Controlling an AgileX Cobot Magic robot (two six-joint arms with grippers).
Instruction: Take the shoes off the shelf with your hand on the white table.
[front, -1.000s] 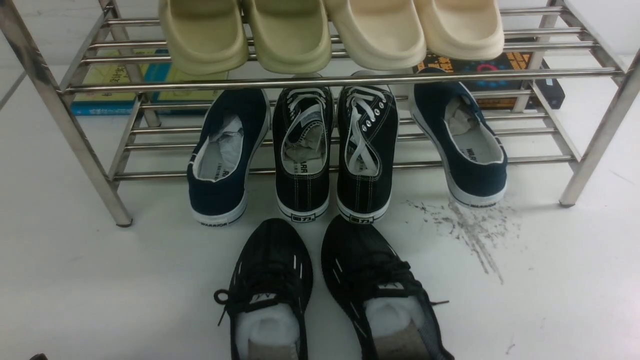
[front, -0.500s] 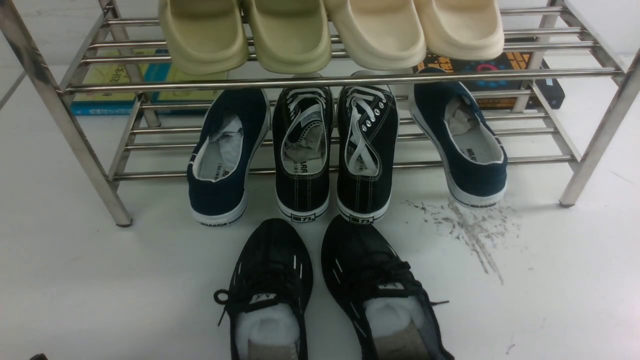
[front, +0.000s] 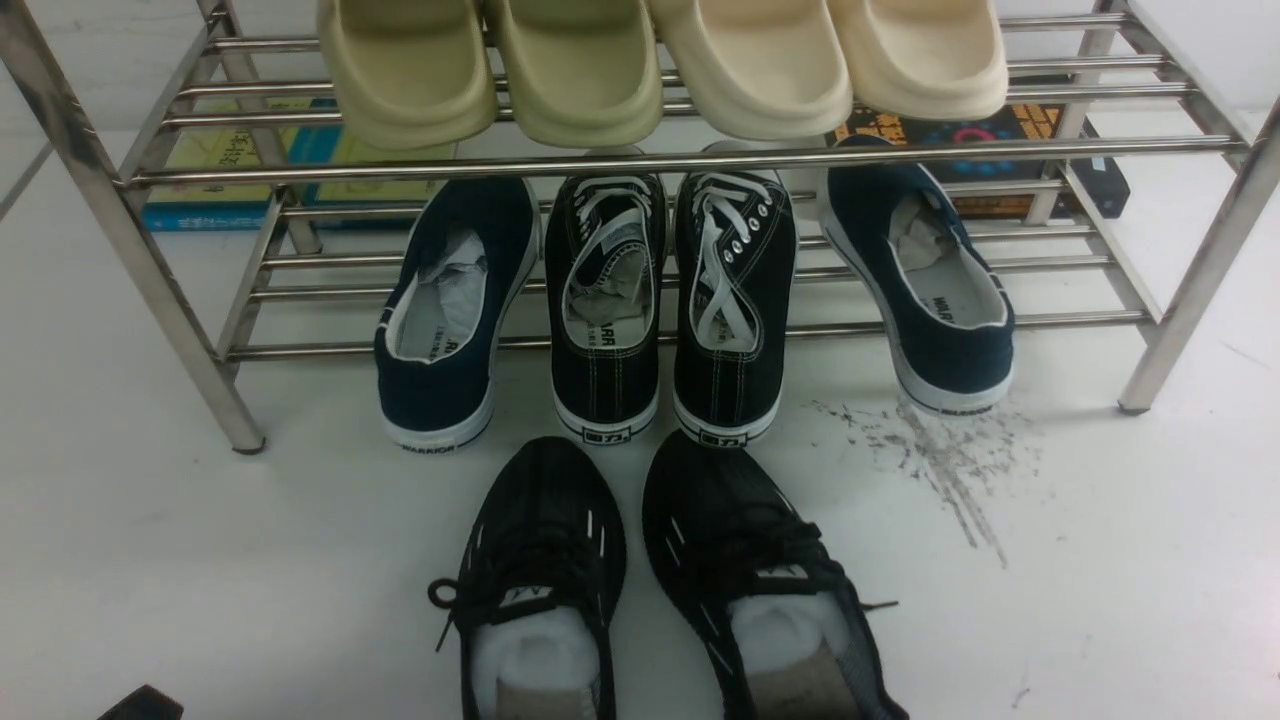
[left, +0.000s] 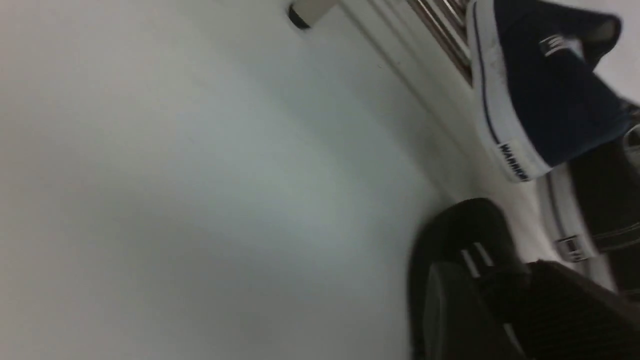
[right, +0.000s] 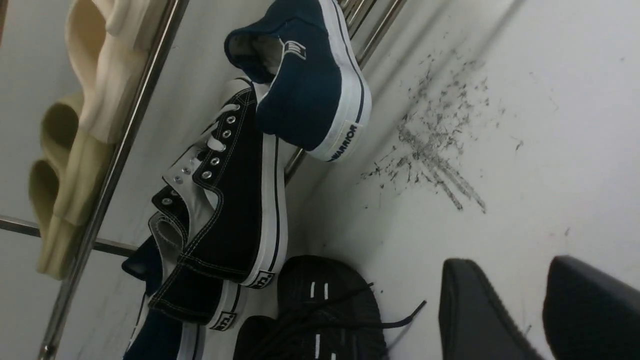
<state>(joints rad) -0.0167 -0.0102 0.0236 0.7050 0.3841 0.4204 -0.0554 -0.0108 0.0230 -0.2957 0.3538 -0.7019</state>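
Two navy shoes to fetch, both toe-in on the lower rods of the shelf with heels poking out over the white table. The left shoe sits just ahead of our left gripper, whose jaws are too blurred to call, and the right shoe sits ahead of our right gripper, jaws apart and empty. We judge them light with soft canvas uppers that would crumple, so the firmer rubber-backed heel collar looks like the place to pinch.
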